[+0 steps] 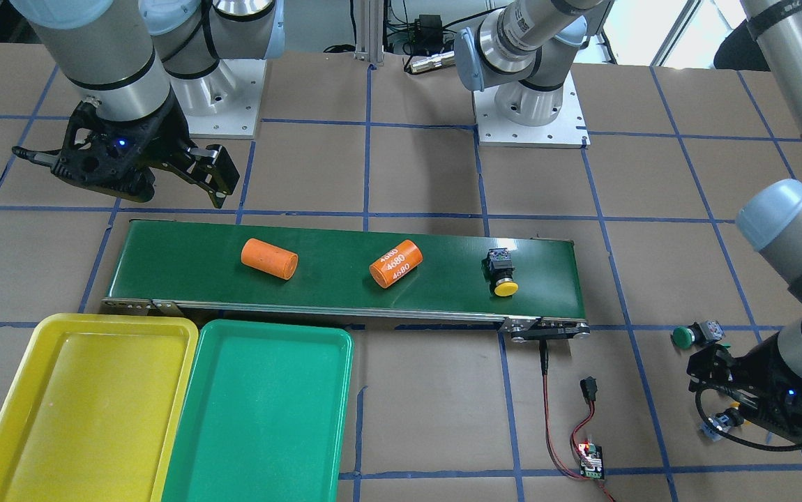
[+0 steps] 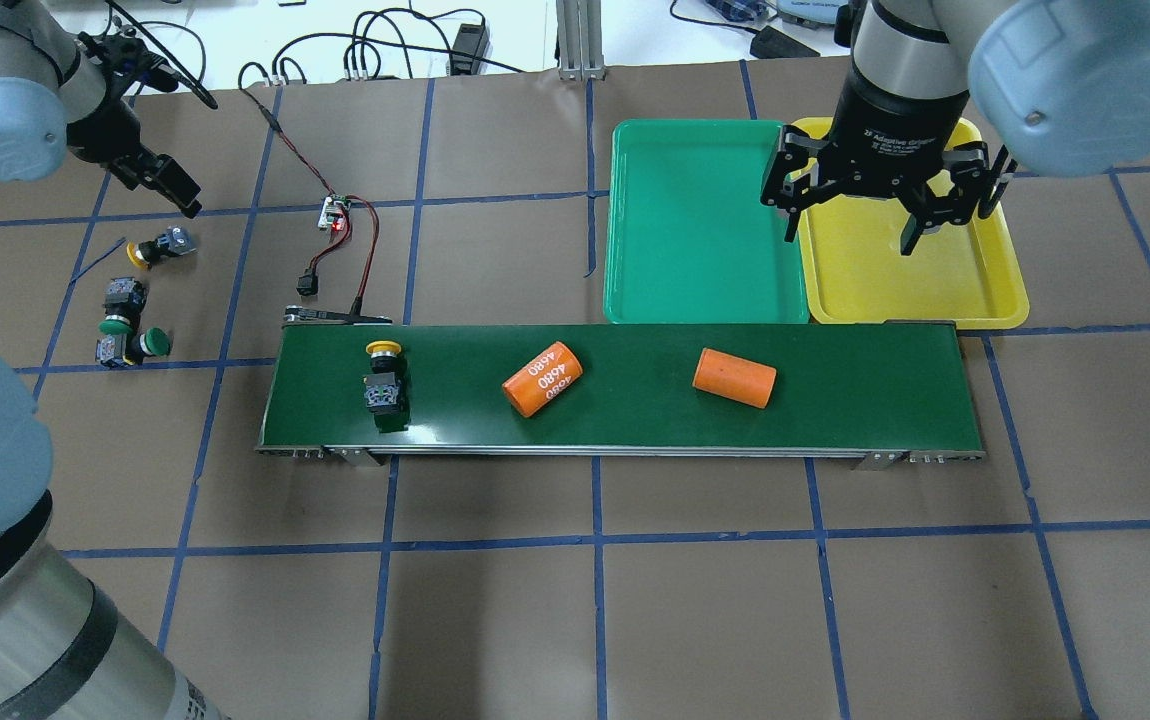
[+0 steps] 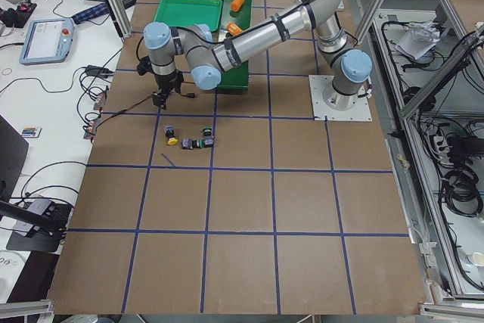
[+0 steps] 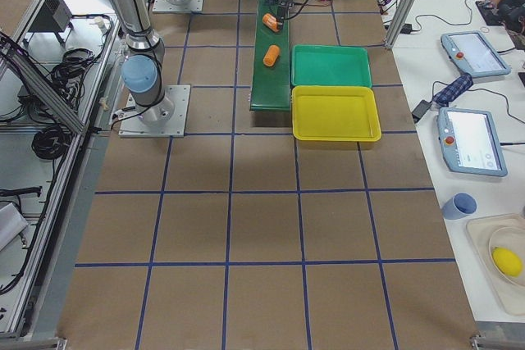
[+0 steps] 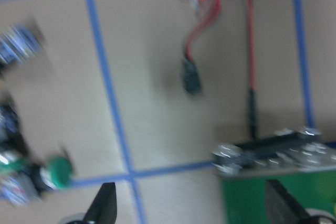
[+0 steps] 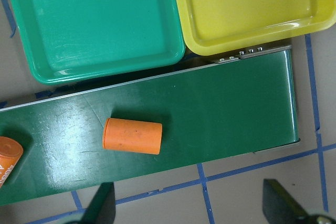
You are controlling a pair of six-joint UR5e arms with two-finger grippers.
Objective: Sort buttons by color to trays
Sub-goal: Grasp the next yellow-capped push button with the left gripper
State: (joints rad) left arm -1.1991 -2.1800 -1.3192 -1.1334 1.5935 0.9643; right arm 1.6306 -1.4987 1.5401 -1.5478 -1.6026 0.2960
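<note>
Overhead exterior, item one: my left gripper (image 2: 170,190), fingers spread with nothing between them, hangs over the table near three loose buttons, the table yellow button (image 2: 150,250) and two green buttons (image 2: 135,345).

Item two: the belt yellow button (image 2: 384,375) lies on its side at the left end of the conveyor belt (image 2: 835,400), well apart from both trays.

Item three: my right gripper (image 2: 850,230), fingers spread and empty, hangs high by the belt's other end. The yellow tray (image 2: 995,290) and the green tray (image 2: 635,250) beside it hold nothing.

Item four: the plain orange cylinder (image 2: 734,377) and the marked orange cylinder (image 2: 542,379) lie on the belt between that button and my right fingers.

Step, as I judge it: feeding; no button is sorted yet. Next, the belt button must come within my right reach, be pinched across its block, and go to the yellow tray. My left must descend squarely over a table button.

View differences: the overhead shows all three table buttons, while the front-facing view shows one green cap clearly, the rest behind my left wrist. The left wrist view is blurred, yet it confirms the wide, empty gap. The right wrist view shows the bare trays and both cylinders, one only in part, but no button.
</note>
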